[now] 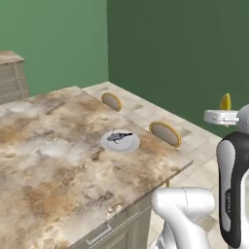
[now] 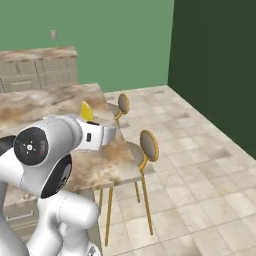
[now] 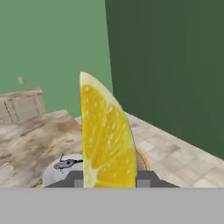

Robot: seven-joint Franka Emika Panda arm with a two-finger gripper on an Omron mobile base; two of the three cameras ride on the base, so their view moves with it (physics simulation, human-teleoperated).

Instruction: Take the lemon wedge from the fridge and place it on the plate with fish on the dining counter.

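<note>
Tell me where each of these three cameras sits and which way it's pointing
Left base view: behind the arm to its left, looking down over the dining counter at the plate with the fish; white arm at lower right, lemon wedge above it.
Right base view: behind to the right, facing the counter edge, two stools and floor; arm at lower left.
Hand view: on the hand, looking along the tool, shut on the wedge, plate beyond.
All three share the wedge and counter.

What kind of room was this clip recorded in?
Most likely a rendered kitchen with a dining area: a broad marble dining counter carries a plate with a fish, round-backed stools stand along its far edge on a tiled floor, and more marble-topped drawers line the green wall.
</note>
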